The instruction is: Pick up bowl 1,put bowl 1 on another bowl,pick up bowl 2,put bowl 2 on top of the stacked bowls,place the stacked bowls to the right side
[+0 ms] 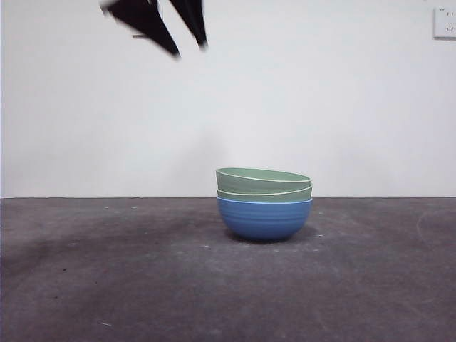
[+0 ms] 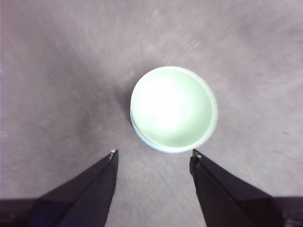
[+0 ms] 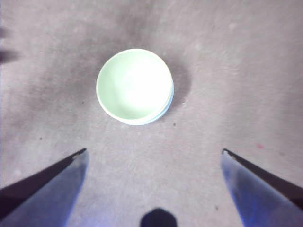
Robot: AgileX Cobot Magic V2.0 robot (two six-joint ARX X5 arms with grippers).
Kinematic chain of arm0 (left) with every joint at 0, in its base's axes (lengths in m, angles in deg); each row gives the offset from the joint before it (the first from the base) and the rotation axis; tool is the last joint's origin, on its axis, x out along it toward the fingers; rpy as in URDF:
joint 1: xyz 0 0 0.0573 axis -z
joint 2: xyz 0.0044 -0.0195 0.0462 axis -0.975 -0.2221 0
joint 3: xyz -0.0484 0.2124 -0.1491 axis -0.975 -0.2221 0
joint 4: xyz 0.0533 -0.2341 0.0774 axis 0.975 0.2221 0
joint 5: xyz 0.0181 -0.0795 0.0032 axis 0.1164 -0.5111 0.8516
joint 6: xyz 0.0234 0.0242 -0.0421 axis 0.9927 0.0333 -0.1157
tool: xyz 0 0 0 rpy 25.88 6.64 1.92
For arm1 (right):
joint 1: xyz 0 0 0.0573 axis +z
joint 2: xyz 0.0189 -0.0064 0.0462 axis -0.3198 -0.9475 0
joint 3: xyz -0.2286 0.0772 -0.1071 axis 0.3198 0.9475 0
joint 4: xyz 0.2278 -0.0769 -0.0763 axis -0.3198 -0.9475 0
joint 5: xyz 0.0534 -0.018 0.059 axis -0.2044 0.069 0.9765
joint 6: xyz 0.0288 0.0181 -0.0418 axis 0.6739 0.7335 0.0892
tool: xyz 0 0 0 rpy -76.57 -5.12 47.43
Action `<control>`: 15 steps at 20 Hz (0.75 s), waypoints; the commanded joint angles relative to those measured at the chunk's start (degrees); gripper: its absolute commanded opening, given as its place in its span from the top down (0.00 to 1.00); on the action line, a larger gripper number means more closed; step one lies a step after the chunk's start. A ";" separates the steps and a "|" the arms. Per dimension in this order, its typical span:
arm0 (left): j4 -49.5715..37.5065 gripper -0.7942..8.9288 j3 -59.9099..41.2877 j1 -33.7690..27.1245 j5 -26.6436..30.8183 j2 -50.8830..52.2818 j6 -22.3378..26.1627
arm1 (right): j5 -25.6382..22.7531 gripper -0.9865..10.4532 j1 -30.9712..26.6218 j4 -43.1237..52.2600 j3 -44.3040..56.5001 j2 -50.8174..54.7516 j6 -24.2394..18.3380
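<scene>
Stacked bowls sit mid-table: blue bowl under two green ones, top green bowl tilted. My left gripper hangs up-left, half open, empty; my right gripper is wide. Rim-pinching the stack rightward risks that loose top one sliding off.

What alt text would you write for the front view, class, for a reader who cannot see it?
Three stacked bowls sit on a dark grey table: two pale green bowls nested in a blue ribbed bowl. An open black pincer hangs high at upper left, well clear of them, before a plain white wall.
</scene>
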 commanded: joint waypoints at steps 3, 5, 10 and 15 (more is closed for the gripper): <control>4.42 0.65 0.20 -0.04 -0.02 12.15 1.88 | 0.33 0.50 0.09 3.34 0.04 -11.98 1.51; 6.47 0.65 0.20 0.00 -0.02 16.74 1.90 | 0.42 0.50 0.09 6.21 0.04 -17.57 2.60; 11.69 0.65 0.20 0.00 -0.04 23.41 1.99 | 1.95 0.50 0.07 13.44 0.04 -28.83 4.07; 13.79 0.65 0.20 0.02 -0.37 25.05 1.99 | 1.90 0.50 0.09 18.34 0.04 -34.84 4.76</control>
